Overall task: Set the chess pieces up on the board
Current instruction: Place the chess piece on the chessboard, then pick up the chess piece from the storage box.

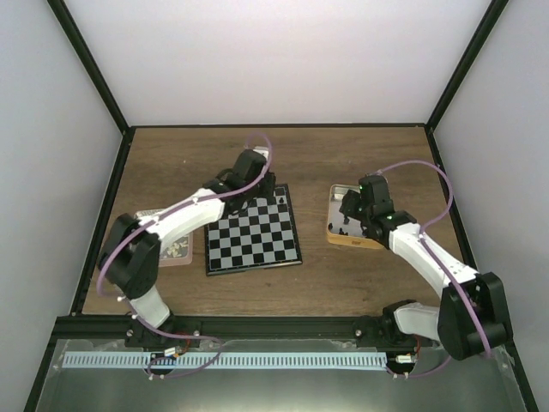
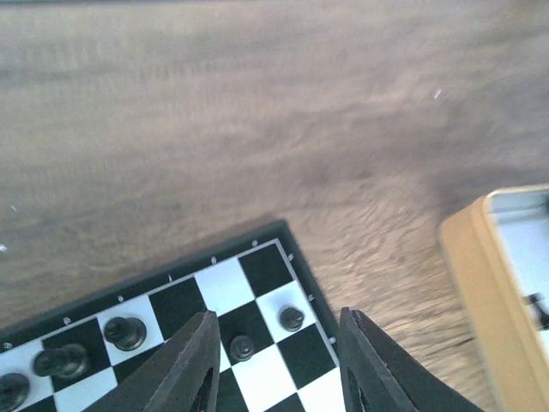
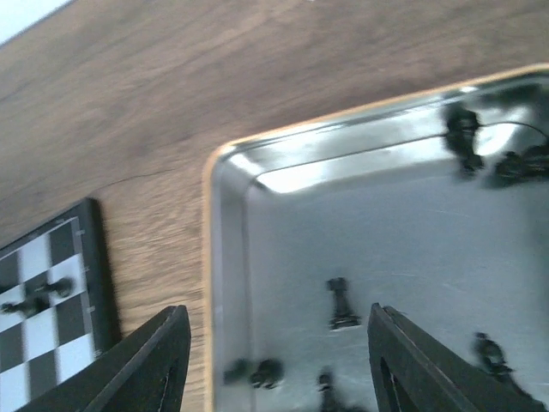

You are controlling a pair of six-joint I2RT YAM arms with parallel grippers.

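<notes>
The board (image 1: 257, 245) of black and pale checks lies mid-table. My left gripper (image 1: 257, 193) hovers over its far right corner, open. In the left wrist view two small black pawns (image 2: 241, 348) (image 2: 292, 318) stand on corner squares between the spread fingers of the left gripper (image 2: 276, 319), and other chess pieces (image 2: 125, 331) stand along the far row. My right gripper (image 3: 279, 313) is open above the left part of the metal tin (image 3: 225, 257). One black piece (image 3: 341, 305) lies on its side between its fingers, untouched. More pieces (image 3: 463, 133) lie in the tin's far corner.
The tin (image 1: 336, 236) sits right of the board on the wooden table. A pink tray (image 1: 176, 249) lies at the board's left, partly under the left arm. Dark frame posts and white walls close in the table.
</notes>
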